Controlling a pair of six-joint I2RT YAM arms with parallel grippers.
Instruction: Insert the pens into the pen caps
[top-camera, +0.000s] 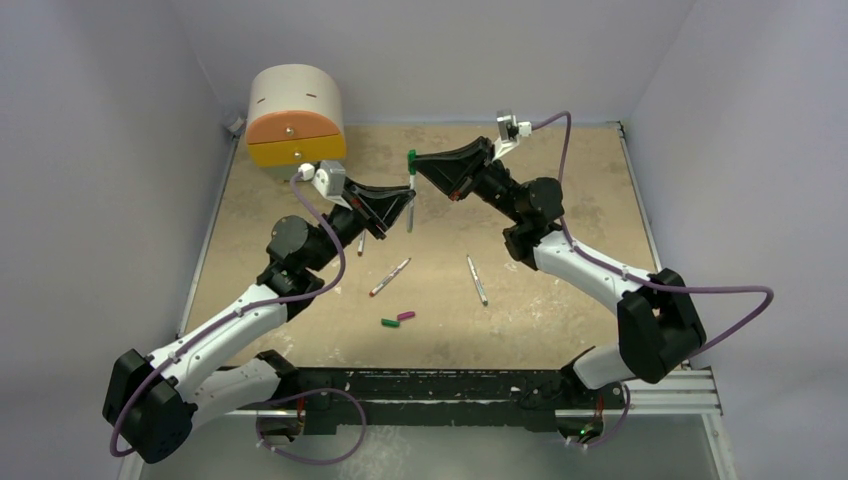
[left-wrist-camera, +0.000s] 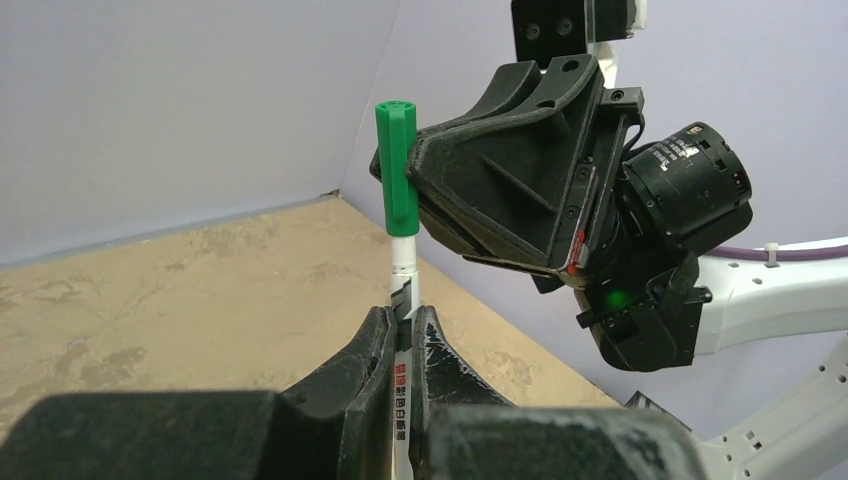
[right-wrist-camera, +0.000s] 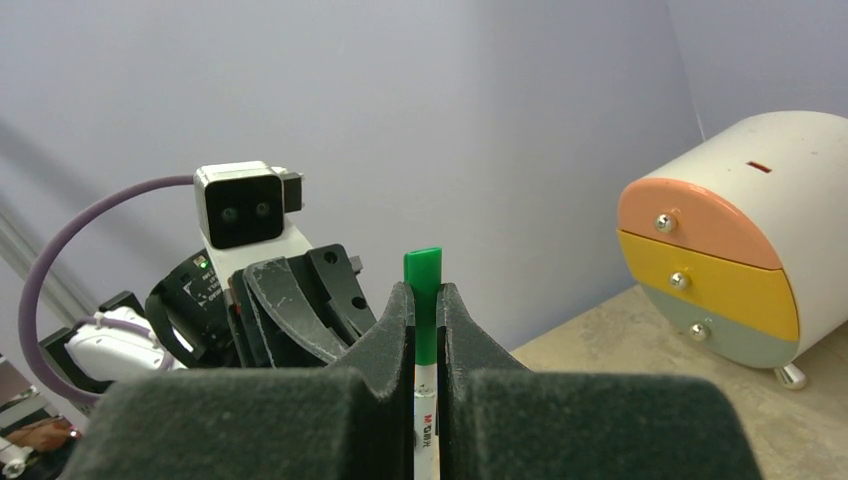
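Left hand (left-wrist-camera: 400, 335): fingers pressed together on the upper barrel of a pen (left-wrist-camera: 403, 262), which stands upright, white barrel with printed lettering between the pads. Right hand (right-wrist-camera: 426, 300): fingers pinched on a green cap (left-wrist-camera: 397, 160), gripping its lower half; the cap's top end shows above the fingertips. The cap sits over the upper end of the held pen, in line with the barrel; how far it is seated cannot be told, since the joint is partly behind the right fingers. Both hands meet above the far middle of the tabletop (top-camera: 560, 320), well clear of its surface. On the tabletop, nearer the arm bases: a second pen (top-camera: 390, 277) lies at a slant left of centre, a third pen (top-camera: 477, 279) lies right of centre, well apart from it. A fourth pen (top-camera: 361, 243) shows partly below the left arm. A loose green cap (top-camera: 389, 323) and a magenta cap (top-camera: 406, 316) lie just beside each other, nearer than the second pen. A drawer unit (top-camera: 295, 115), white shell with orange and yellow fronts, stands at the far left corner.
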